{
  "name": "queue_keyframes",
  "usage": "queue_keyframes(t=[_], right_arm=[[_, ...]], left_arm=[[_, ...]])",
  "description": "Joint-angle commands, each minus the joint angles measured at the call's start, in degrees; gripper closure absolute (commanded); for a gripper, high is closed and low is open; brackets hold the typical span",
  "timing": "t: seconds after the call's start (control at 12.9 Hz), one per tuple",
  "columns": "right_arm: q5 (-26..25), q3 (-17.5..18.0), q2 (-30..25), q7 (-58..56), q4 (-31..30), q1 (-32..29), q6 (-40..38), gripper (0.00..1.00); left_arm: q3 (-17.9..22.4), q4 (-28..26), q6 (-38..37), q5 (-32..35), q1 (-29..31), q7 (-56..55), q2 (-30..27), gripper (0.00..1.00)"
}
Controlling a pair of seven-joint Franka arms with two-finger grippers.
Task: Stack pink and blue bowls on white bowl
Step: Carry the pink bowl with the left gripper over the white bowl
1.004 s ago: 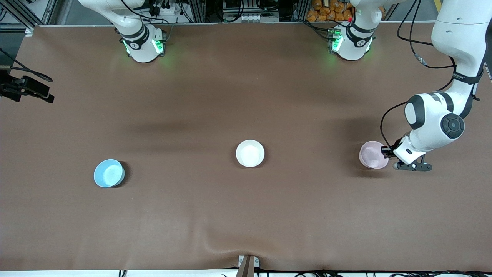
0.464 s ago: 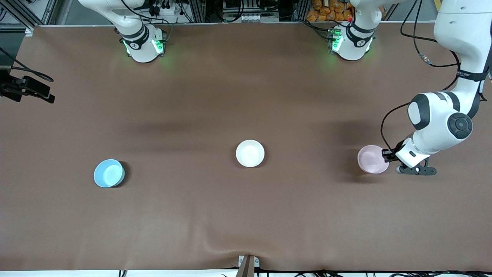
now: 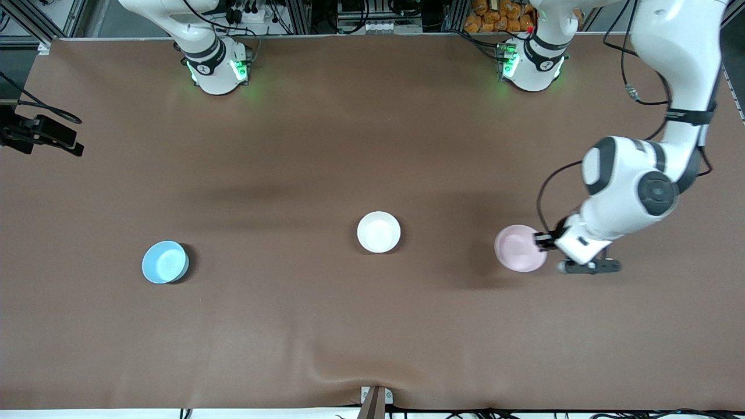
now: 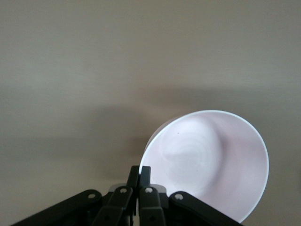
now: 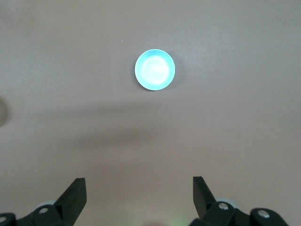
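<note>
Left gripper (image 3: 542,241) jaws clamped the pink bowl (image 3: 517,248) rim, toward the left arm's end from the white bowl (image 3: 379,232); right gripper (image 5: 139,194) jaws stood wide above the blue bowl (image 3: 165,262).

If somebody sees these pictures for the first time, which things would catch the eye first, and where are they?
First the left gripper, shut on the rim of the pink bowl and holding it above the table toward the left arm's end. Next the white bowl at mid-table, with nothing in it. Last the blue bowl toward the right arm's end, with the open right gripper high above the table.
</note>
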Motion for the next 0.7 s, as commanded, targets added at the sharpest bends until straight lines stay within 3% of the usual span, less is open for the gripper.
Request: queue_keyframes(t=[0.0, 0.23, 0.39, 0.62], right_arm=[[-1.0, 0.1, 0.0, 0.8, 0.6, 0.3, -0.3, 0.0], [-0.3, 0.0, 0.8, 0.9, 0.6, -0.3, -0.3, 0.0], [-0.1, 0.0, 1.4, 0.8, 0.6, -0.1, 1.0, 0.0], [-0.2, 0.0, 1.5, 0.8, 0.3, -0.2, 1.0, 0.0]], left_arm=[[0.4, 5.4, -3.3, -0.5, -6.1, -8.2, 2.5, 1.0], [0.9, 9.0, -4.4, 0.0, -16.2, -18.4, 5.6, 1.0], [0.9, 12.9, -4.4, -0.3, -19.3, -22.2, 8.2, 1.0], [0.9, 14.6, -4.4, -0.4, -24.0, -27.4, 10.5, 1.0]])
